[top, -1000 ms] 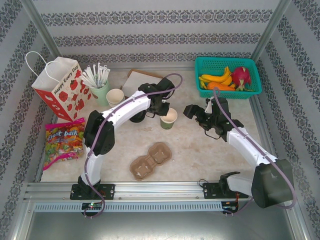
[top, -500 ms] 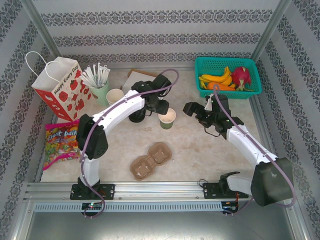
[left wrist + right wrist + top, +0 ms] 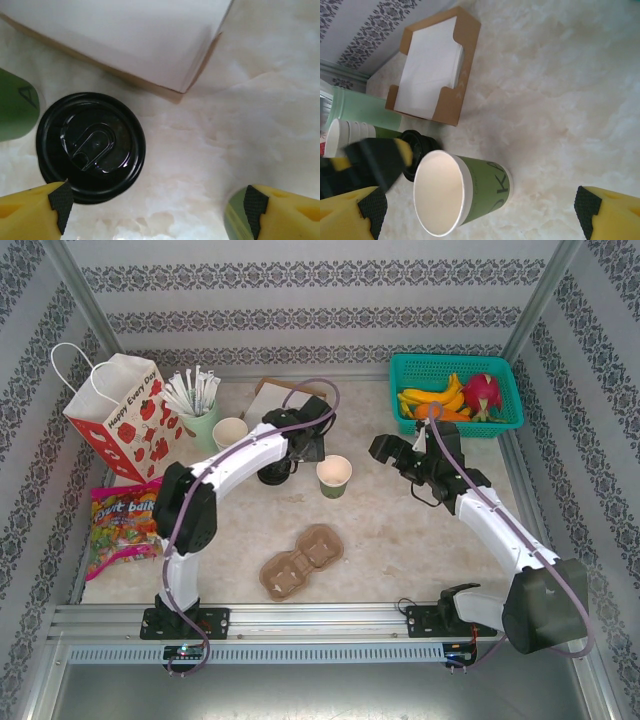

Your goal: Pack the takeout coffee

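On the pale marbled table [image 3: 400, 540], a cream-and-green paper cup [image 3: 334, 476] stands upright and uncovered at mid-table. The right wrist view looks into this cup [image 3: 462, 192] and shows its bare cream inside. Just left of it sits a round black plastic lid [image 3: 272, 476]. The left wrist view looks straight down on the lid [image 3: 91, 146], sip-hole moulding up; whether a cup stands under it I cannot tell. The left hand [image 3: 308, 446] hangs above the gap between lid and cup, spread wide and holding nothing. In its own view one yellow finger [image 3: 30, 212] shows by the lid's rim and the other beside a green cup wall. The right hand [image 3: 392, 452] hovers right of the open cup, apart from it, also spread wide and empty. Farther left stand a stack of matching paper cups [image 3: 230, 432] and a pale green cup of wrapped straws [image 3: 200, 418]. A brown cardboard box of white napkins [image 3: 268, 395] lies beyond the lid. At the far left stands a white paper bag printed with red strawberries [image 3: 118, 415], with a bright candy packet [image 3: 125, 525] nearer. A brown moulded-pulp cup carrier [image 3: 300, 560] lies empty at the near middle. At the far right, a teal plastic basket [image 3: 500, 423] holds bananas [image 3: 430, 398] and a pink dragon fruit [image 3: 482, 392].
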`<control>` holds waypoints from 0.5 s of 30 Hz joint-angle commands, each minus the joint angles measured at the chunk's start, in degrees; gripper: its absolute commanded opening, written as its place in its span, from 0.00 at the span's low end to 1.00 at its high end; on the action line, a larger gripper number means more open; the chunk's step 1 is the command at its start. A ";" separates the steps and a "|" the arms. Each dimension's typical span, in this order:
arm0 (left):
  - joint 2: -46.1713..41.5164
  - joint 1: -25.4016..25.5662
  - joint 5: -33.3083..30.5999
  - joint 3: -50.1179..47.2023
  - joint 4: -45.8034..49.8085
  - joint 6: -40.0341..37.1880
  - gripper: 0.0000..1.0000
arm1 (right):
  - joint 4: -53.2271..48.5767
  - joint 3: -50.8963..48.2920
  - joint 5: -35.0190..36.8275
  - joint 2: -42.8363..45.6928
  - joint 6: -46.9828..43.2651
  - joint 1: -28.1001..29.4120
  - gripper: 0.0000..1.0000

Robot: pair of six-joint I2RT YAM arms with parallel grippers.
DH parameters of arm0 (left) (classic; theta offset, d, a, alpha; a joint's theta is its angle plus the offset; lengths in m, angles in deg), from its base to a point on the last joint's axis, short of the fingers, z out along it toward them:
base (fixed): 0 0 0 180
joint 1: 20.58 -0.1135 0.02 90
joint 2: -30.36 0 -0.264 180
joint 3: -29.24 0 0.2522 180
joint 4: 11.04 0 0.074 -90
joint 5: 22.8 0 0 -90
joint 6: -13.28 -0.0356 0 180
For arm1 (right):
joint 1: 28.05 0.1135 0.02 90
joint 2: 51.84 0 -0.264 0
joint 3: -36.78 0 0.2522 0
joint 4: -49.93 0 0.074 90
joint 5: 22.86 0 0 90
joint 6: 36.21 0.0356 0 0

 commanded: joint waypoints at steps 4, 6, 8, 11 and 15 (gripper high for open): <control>4.31 -1.65 -3.34 0.83 -1.43 2.85 0.81 | -0.34 1.18 2.19 1.46 -2.26 -0.14 0.98; 5.63 -1.72 -4.62 1.15 -1.68 2.06 0.75 | 0.30 0.67 2.61 1.63 -1.67 -0.12 0.98; 6.94 -1.82 -5.87 2.10 -0.96 1.60 0.71 | 0.61 0.59 2.76 1.66 -1.35 -0.11 0.98; 8.07 -2.00 -7.38 2.98 -0.25 1.37 0.66 | 0.53 0.81 2.87 1.73 -1.53 -0.10 0.98; 8.64 -2.09 -7.90 2.89 -0.87 0.89 0.61 | 0.44 0.99 3.06 1.82 -1.79 -0.14 0.98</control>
